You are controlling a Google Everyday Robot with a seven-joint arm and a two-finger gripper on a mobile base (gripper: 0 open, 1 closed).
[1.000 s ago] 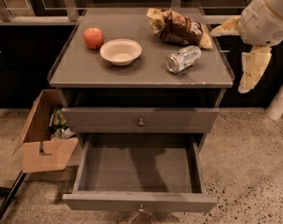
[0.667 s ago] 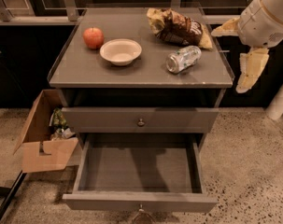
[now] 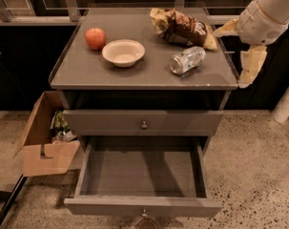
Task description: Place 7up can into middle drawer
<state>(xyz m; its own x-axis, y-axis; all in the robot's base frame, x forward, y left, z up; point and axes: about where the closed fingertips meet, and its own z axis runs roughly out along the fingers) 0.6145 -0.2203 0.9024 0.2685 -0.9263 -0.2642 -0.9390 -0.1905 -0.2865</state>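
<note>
While the middle drawer (image 3: 141, 175) already stands open at the near side, the 7up can (image 3: 187, 60) lies tipped over on the table (image 3: 87, 70), right of centre. The claw (image 3: 234, 56) hangs released and empty beside the table's right edge, so grasping and placing remain.

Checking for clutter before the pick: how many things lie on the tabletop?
4: apple back left, bowl beside it, snack bag back right, can on its side before the bag. The gripper hangs off the right edge.
</note>
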